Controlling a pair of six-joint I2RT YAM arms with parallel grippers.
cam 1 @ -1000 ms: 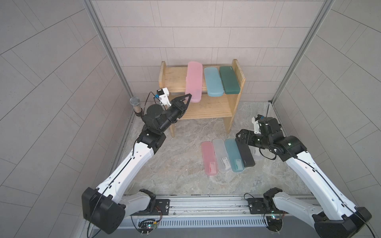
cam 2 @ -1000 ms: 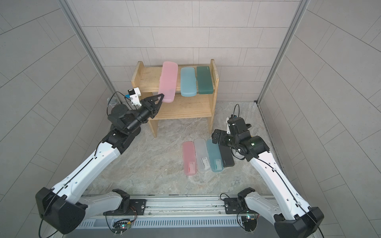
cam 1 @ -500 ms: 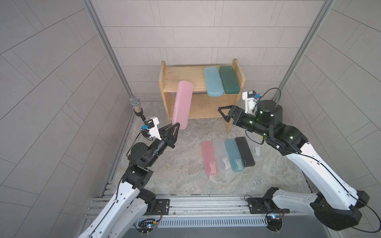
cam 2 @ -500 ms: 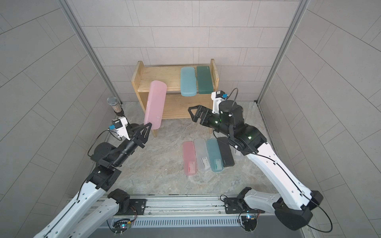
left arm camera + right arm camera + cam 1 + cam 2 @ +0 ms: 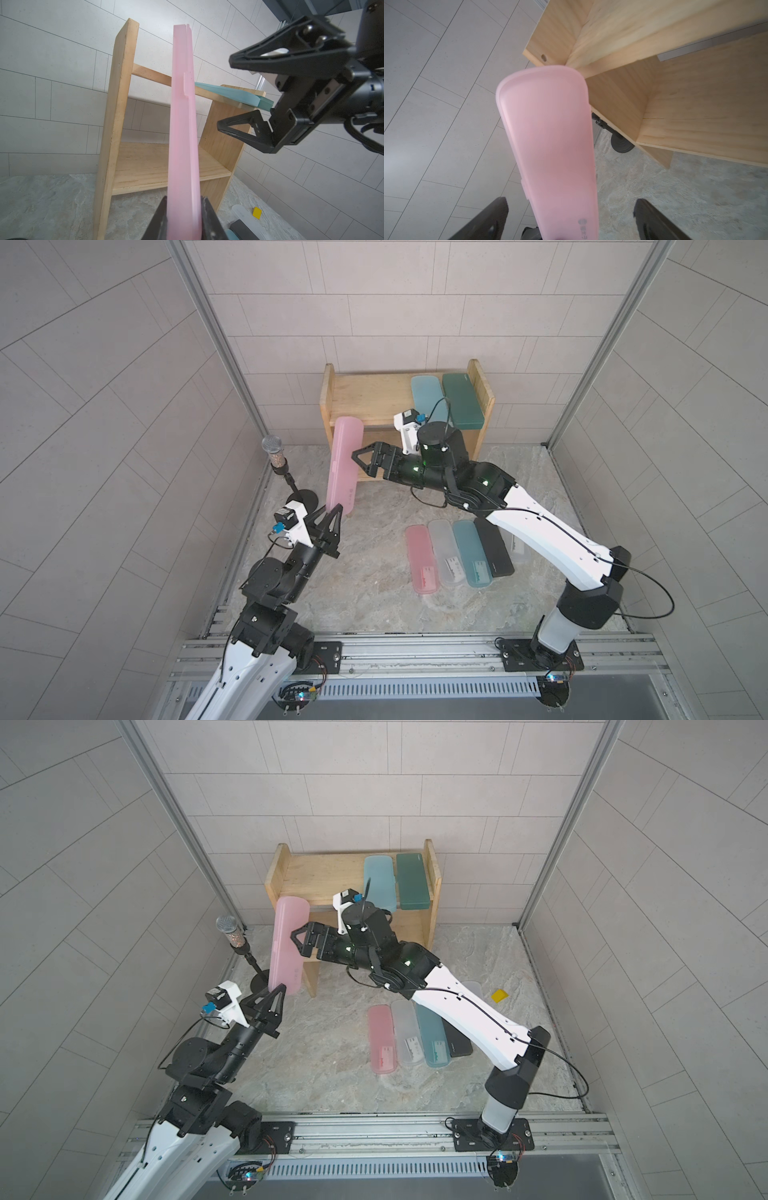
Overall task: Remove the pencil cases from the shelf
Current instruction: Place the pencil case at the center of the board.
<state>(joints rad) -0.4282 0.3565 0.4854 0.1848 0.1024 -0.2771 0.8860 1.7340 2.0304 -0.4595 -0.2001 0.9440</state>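
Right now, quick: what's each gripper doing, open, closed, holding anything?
Left gripper: shut on the pink pencil case, gripping its lower end.
Right gripper: open, holding nothing, close beside that case.

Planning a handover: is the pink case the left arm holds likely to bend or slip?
Probably stiff: the pink case stands straight though the left gripper pinches only its bottom end. Its smooth plastic may pivot or slip if nudged.

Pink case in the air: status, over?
Pink case upright in shut left jaws, off the shelf. Right jaws open, facing it, not touching. Nothing between them. Blue case and green case on top tier.
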